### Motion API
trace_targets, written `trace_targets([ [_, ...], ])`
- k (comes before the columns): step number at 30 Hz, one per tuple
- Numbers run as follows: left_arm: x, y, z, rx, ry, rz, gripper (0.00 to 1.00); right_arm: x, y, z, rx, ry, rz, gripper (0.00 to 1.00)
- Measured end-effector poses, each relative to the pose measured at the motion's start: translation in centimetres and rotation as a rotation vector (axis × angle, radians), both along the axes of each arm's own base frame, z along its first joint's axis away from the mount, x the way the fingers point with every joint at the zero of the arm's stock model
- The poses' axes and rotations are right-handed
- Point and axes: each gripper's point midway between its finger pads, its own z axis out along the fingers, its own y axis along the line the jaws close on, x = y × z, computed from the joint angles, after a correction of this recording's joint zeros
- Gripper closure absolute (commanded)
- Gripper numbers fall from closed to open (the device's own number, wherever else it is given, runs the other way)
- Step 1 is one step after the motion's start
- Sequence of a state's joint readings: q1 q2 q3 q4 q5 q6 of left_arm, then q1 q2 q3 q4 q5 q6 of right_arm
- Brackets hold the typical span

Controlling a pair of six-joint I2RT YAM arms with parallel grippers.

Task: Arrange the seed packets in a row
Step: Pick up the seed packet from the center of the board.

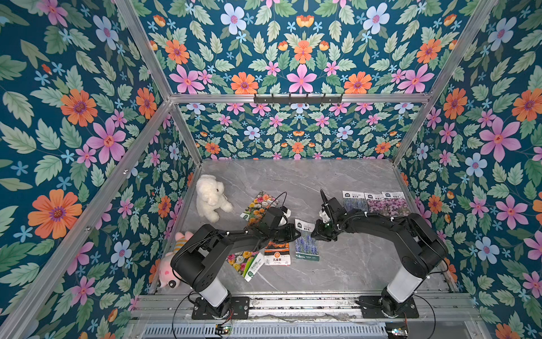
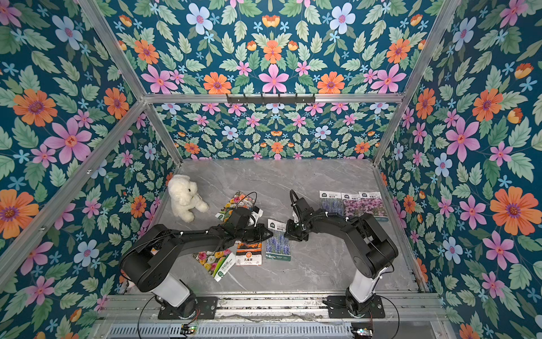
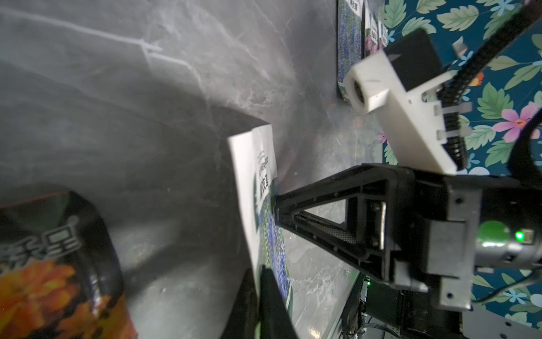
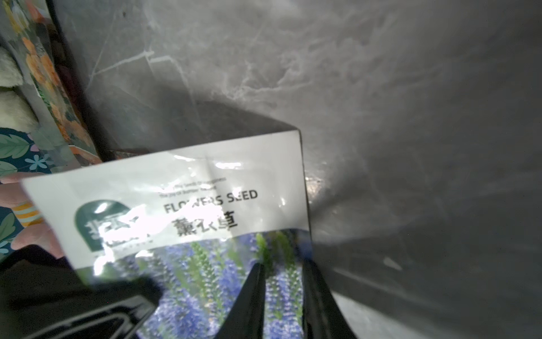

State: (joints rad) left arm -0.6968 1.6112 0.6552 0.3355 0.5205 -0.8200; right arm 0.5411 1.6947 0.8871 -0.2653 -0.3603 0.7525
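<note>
**Clerk:** What is on the left side of the counter [image 1: 337, 273]?

**Inspector:** A pink plush toy sits furthest left, then a white one. Just right of it, the far multicolour packet [image 1: 259, 204] lies partly under the left arm. Nearer the robot, the near multicolour packet [image 1: 242, 261] lies askew. The marigold packet [image 1: 277, 254] is just beside it on the right.

**Clerk:** Left gripper?

**Inspector:** The left gripper [image 1: 297, 234] is clenched on the left edge of the middle lavender packet [image 1: 306, 245]. In the left wrist view the packet stands edge-on between its fingers [image 3: 274, 305].

**Clerk:** Where does that packet lie?

**Inspector:** At mid-counter, between the two grippers and just right of the marigold packet. Its white header end is raised off the counter and throws a shadow. I cannot tell whether the lower end rests on the counter.

**Clerk:** Right gripper?

**Inspector:** The right gripper [image 1: 313, 234] meets the same packet at its right edge, opposite the left gripper. In the right wrist view its fingers [image 4: 249, 305] stand parted astride that edge. I cannot tell whether either one presses the packet.

**Clerk:** Further right?

**Inspector:** Three packets lie in a row, well apart from both grippers. They are the far lavender packet [image 1: 354, 202], the inner pink-purple packet [image 1: 374, 204] and the outer pink-purple packet [image 1: 394, 203]. Their edges touch or overlap.
</note>
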Motion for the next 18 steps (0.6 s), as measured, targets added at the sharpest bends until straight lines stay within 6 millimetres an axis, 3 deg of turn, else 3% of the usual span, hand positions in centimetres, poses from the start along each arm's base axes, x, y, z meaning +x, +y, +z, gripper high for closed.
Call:
trace_targets([
  [4, 0.8, 0.1, 1.4, -0.024, -0.035, 0.005, 1.00, 0.5, -2.5, 2.0, 0.026, -0.064, -0.073, 0.31],
  [9, 2.2, 0.1, 4.1, -0.108, -0.069, 0.006, 1.00, 2.5, -3.0, 5.7, 0.208, -0.166, -0.114, 0.19],
  [15, 4.4, -0.2, 8.9, -0.286, -0.099, 0.030, 1.00, 3.2, -0.8, 9.7, 0.396, -0.246, -0.040, 0.16],
  [18, 5.1, -0.6, 11.1, -0.355, -0.119, 0.031, 1.00, 3.4, -0.1, 11.0, 0.464, -0.263, -0.017, 0.22],
])
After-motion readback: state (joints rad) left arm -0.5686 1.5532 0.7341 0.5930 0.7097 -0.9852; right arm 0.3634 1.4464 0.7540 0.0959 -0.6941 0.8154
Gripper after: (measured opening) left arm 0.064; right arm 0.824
